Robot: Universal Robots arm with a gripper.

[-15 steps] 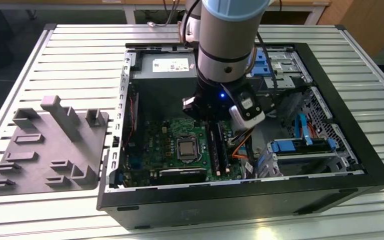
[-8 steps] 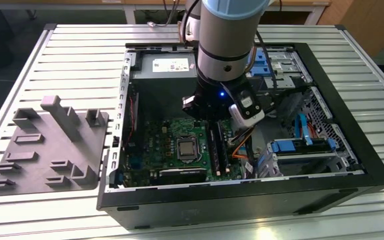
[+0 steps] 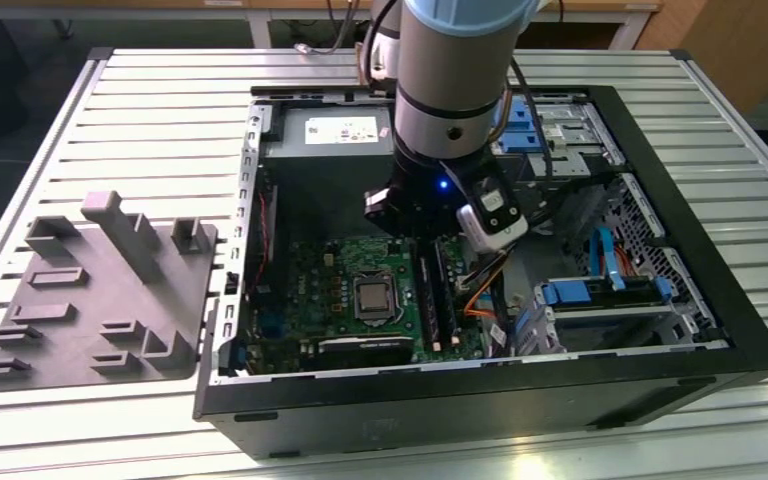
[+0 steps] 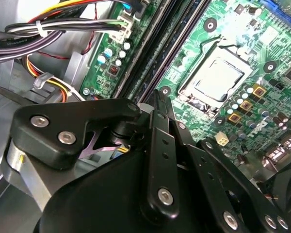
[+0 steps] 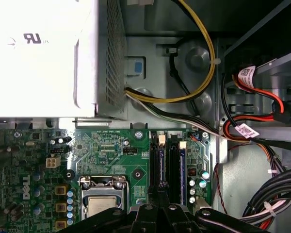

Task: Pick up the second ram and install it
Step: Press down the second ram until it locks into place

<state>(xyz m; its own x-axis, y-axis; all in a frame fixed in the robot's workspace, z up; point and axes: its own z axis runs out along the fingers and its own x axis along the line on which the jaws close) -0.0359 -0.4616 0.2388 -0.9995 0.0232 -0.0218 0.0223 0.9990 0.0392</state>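
One hand [image 3: 427,232] on the arm, low inside the open PC case [image 3: 704,330], right over the black memory slots [image 5: 166,162] beside the CPU socket [image 5: 103,196]; its fingers are fully shut, but can't tell whether they hold anything. Second ram [image 5: 182,167]: blue stick standing in the slot row on the green motherboard [image 5: 111,150], just beside the hand. Grey holder tray [image 3: 91,300] sits on the worktop [image 3: 157,110], at the exterior view's left, right beside the case.
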